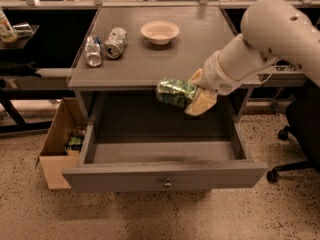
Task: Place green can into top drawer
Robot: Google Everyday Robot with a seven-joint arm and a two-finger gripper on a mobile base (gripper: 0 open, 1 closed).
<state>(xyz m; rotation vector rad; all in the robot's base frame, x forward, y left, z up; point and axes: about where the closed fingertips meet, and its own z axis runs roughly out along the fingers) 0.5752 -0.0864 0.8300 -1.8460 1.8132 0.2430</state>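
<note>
The green can (175, 92) has a mottled green and white pattern. It lies on its side in my gripper (196, 95), which is shut on the can's right end. The can hangs in the air just past the table's front edge, above the back of the top drawer (165, 176). The drawer is pulled fully out, a wide shallow grey box with a small round metal knob (167, 184) on its front panel. My white arm (260, 41) reaches in from the upper right.
Two silver cans (104, 46) lie on the left of the grey table top (150, 64), and a cream bowl (160, 32) stands at the back. A brown cardboard box (57, 146) sits on the floor left of the drawer. An office chair (300, 129) stands at right.
</note>
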